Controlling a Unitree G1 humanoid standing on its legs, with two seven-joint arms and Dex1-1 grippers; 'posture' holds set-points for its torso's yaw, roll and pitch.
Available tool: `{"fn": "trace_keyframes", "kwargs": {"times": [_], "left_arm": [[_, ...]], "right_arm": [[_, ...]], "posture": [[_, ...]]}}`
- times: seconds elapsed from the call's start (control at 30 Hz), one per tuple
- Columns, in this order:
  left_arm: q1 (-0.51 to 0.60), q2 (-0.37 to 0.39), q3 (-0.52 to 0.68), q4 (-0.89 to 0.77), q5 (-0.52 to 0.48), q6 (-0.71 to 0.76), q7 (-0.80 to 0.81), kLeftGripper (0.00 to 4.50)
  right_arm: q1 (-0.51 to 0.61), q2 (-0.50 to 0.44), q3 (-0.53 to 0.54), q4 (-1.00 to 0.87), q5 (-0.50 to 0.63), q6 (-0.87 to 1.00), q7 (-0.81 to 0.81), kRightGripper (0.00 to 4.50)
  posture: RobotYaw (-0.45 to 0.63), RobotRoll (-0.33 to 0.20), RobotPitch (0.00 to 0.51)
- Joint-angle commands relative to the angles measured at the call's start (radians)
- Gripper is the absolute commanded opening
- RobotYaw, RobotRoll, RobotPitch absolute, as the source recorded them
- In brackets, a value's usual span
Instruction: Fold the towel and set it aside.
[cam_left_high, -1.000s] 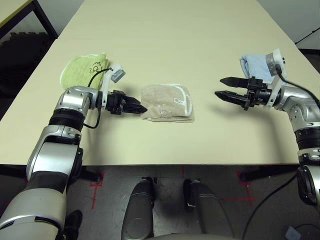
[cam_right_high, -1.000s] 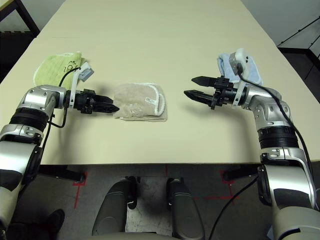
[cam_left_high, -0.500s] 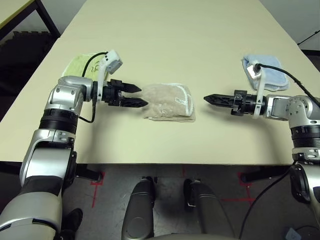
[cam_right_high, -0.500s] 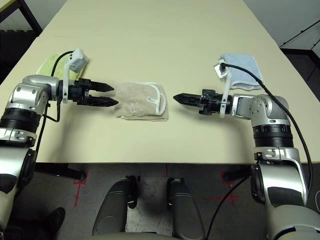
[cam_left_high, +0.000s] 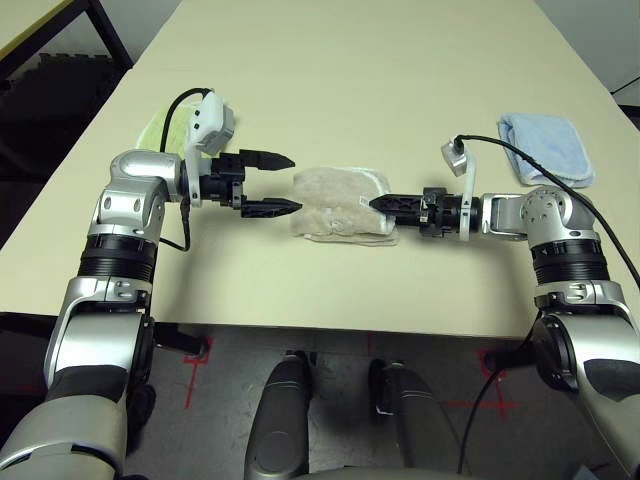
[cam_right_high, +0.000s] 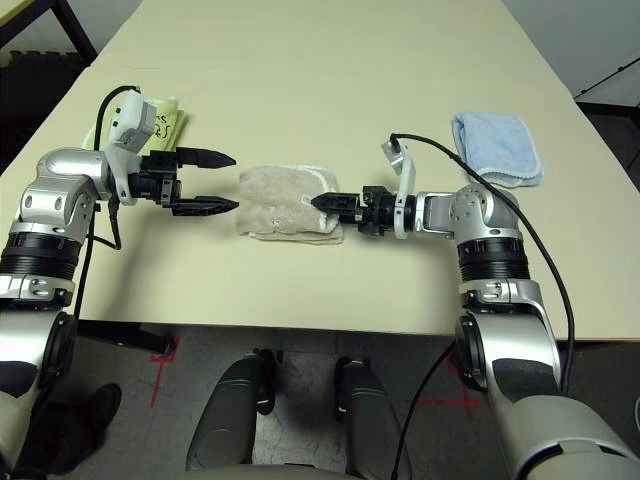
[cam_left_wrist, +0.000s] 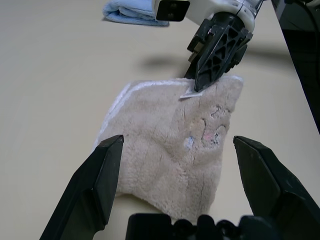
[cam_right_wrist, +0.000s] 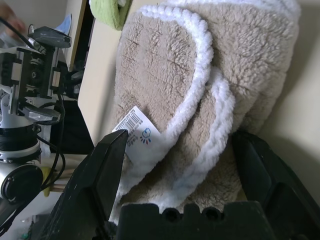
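Towel (cam_left_high: 340, 202), beige and loosely folded, lies mid-table between both spread grippers: right gripper (cam_left_high: 385, 203) touches its edge (the nearer arm), left gripper (cam_left_high: 283, 184) waits just beside it.

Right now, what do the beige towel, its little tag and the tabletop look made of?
Beige towel: looks like terry cloth, a matte looped pile, with white corded edging. Tag: thin white printed label, a barcode on it; fabric or paper, can't tell. Tabletop: smooth, matte cream surface, probably laminate.
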Motion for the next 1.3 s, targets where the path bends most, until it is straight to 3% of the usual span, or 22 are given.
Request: {"fn": "trace_keyframes", "kwargs": {"times": [0.03,0.1,0.2,0.43,0.53,0.63,0.9,1.1,1.3], "left_arm": [[0.017,0.008,-0.01,-0.029,-0.01,0.008,-0.013,4.48],[0.018,0.009,-0.011,-0.03,-0.008,0.01,-0.014,4.5],[0.018,0.009,-0.013,-0.029,-0.007,0.012,-0.014,4.5],[0.027,0.005,-0.015,-0.022,-0.004,0.016,-0.009,4.5],[0.045,-0.004,-0.003,-0.028,-0.015,0.025,0.008,4.5],[0.063,-0.028,0.022,-0.035,-0.045,0.044,0.041,4.5],[0.079,-0.083,0.034,-0.003,-0.078,-0.02,0.021,4.5],[0.048,-0.112,0.021,0.069,-0.059,-0.132,-0.014,4.5],[0.016,-0.12,0.016,0.127,-0.05,-0.175,-0.026,4.5]], "right_arm": [[-0.015,0.02,-0.001,0.041,-0.012,-0.007,-0.031,4.32],[-0.017,0.017,-0.002,0.048,-0.012,-0.011,-0.031,3.88],[-0.02,0.015,-0.017,0.049,-0.008,-0.019,-0.039,2.82],[-0.03,0.01,-0.076,0.028,0.012,-0.046,-0.066,0.06],[-0.051,0.006,-0.127,0.024,0.022,-0.113,-0.075,0.02],[-0.077,-0.007,-0.175,0.027,0.015,-0.3,-0.048,0.02],[-0.205,-0.07,-0.35,0.267,-0.032,-0.836,-0.169,0.02],[-0.25,-0.148,-0.379,0.47,-0.098,-1.132,-0.263,0.02],[-0.248,-0.188,-0.385,0.587,-0.121,-1.256,-0.321,0.02]], "posture": [[0.18,0.0,0.196],[0.18,0.0,0.196],[0.17,0.0,0.194],[0.16,0.0,0.191],[0.15,0.0,0.191],[0.14,0.0,0.192],[0.11,0.0,0.194],[0.09,0.0,0.194],[0.08,0.0,0.192]]}}
